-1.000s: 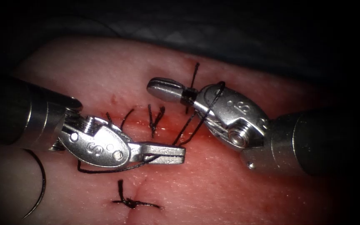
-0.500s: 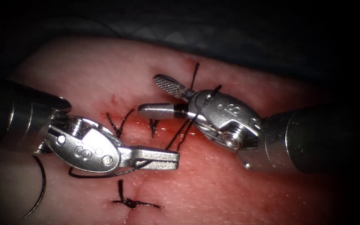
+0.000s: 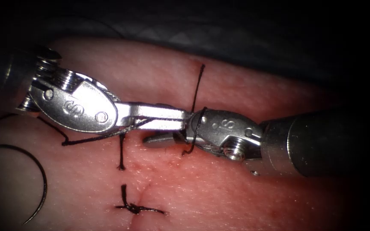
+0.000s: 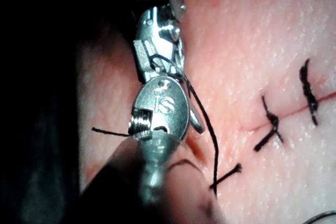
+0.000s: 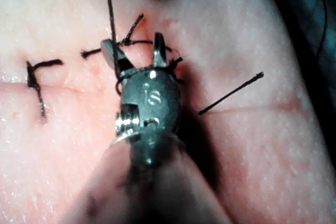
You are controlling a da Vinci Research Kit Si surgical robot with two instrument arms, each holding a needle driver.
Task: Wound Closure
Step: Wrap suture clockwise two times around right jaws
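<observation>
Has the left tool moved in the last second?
Yes. The left tool has risen up the picture, away from the finished knot, holding thread.

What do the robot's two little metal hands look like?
Both are shiny silver metal. The left tool has a smooth oval body stamped with an S and small round rivets, then long flat fingers. Behind it sits a ribbed hinge on a dark round shaft. The right tool looks the same: an oval silver body with an S, a screw-like pin, and a thick dark shaft.

Overhead endoscope (2 close wrist views)
</observation>
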